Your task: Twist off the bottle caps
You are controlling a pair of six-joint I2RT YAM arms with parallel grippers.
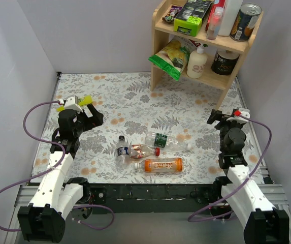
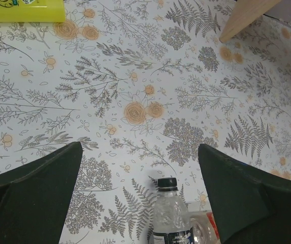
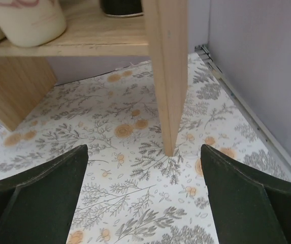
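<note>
By the middle of the surface's (image 1: 109,91) near edge, the bottles (image 1: 144,151) are lying flat. The blue-labelled bottle (image 2: 169,223) is pointing its black cap (image 2: 166,183) toward the far edge and is lying nearest the left end effector (image 2: 139,147), whose fingers are gaping apart, as the right end effector's (image 3: 144,147) are too.

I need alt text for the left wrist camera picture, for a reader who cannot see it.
A clear bottle with a black cap lies at the bottom edge, between the dark fingers of the open left gripper, on a flower-patterned table. A yellow-green object shows top left, a wooden leg top right.
</note>
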